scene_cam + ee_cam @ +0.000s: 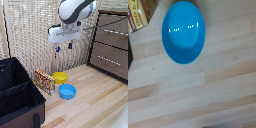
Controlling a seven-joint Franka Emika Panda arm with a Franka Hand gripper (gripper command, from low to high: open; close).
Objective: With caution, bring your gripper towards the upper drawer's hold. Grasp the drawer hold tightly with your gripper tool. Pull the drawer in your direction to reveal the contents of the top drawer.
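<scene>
Aloft, tool (63,48) fingers fully apart, holding nothing.

A pale woven reed wall covering (30,30) hangs behind a floor of light wooden planks (95,102) with visible grain and seams. At the exterior view's right stands a dark-brown wooden cabinet (111,60), and soft, even light falls over the scene.

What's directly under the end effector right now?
The blue bowl on the wooden floor, with a corner of the snack box beside it. The bowl looks empty; the floor beneath it is covered. The end effector hangs well above.
</scene>
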